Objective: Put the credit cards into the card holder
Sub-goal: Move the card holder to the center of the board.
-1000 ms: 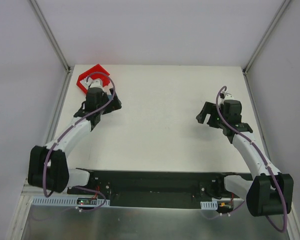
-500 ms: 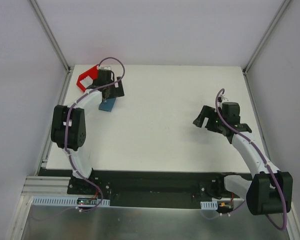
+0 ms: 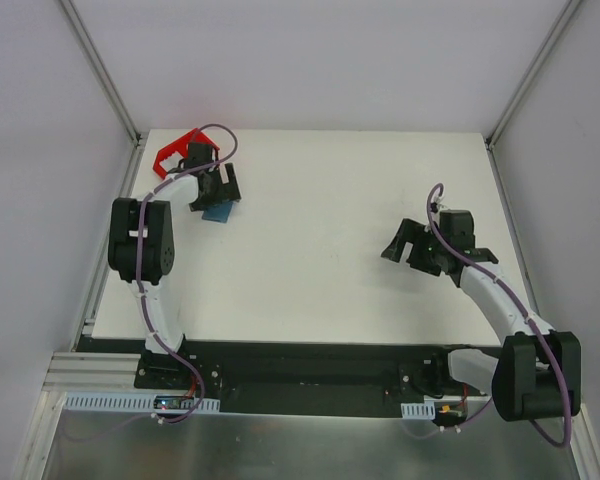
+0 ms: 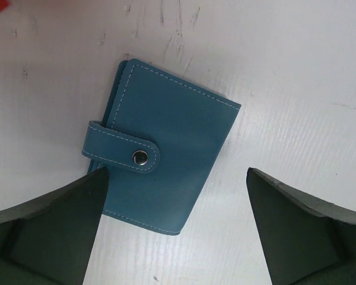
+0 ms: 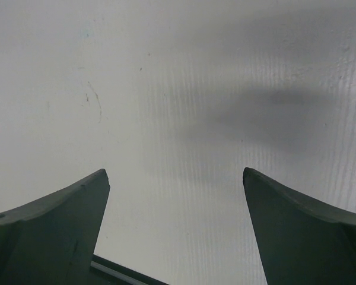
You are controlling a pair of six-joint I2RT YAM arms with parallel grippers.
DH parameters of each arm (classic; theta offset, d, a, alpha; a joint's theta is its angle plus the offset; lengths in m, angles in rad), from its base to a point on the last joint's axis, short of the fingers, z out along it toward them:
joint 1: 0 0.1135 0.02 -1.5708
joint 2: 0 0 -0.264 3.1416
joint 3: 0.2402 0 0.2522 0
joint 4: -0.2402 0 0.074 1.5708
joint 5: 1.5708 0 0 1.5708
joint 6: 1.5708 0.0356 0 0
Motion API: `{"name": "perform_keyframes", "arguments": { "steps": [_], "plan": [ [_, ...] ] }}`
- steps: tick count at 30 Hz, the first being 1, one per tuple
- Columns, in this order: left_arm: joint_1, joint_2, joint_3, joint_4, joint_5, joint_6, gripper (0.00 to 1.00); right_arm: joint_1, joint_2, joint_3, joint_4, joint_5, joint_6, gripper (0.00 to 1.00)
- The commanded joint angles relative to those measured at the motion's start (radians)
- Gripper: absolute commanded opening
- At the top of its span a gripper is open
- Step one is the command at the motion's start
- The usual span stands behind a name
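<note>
Card holder: the card holder (image 4: 166, 160) lies flat on the table (image 3: 330, 200) at about ten o'clock of the table top, just beside the red bin (image 3: 172, 158), which sits in the eleven o'clock corner.
Holder state: folded closed, strap across the front and the snap (image 4: 140, 157) fastened; no pocket shows.
Credit cards: white cards show in the red bin, but the left arm covers much of it and I cannot tell how many.
Left gripper: the left gripper (image 4: 176, 172) hangs over the holder with its jaws wide apart and nothing held. In the wrist view its left finger overlaps the holder's seven o'clock corner; its right finger stands clear of the four o'clock side.
Right gripper: the right gripper (image 5: 175, 172) is at about three o'clock of the table, jaws wide apart over bare table, holding nothing.
Done: by my reading, nothing yet; no card is in the holder.
Left to do: unsnap and open the holder, fetch each card, slide it into a pocket.
</note>
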Motion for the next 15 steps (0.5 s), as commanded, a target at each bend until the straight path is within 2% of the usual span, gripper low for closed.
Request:
{"name": "perform_keyframes", "arguments": {
  "steps": [1,7,15],
  "plan": [
    [-0.023,0.005,-0.043,-0.088,0.061,-0.033,0.93,0.003,-0.004,-0.015,0.008,-0.029,0.029,0.97],
    [-0.133,-0.093,-0.177,-0.096,0.022,-0.008,0.91,0.003,0.019,-0.022,0.009,-0.042,0.030,0.97],
    [-0.279,-0.185,-0.339,-0.096,0.041,-0.033,0.90,0.005,0.026,-0.033,0.008,-0.063,0.033,0.96]
  ]
}}
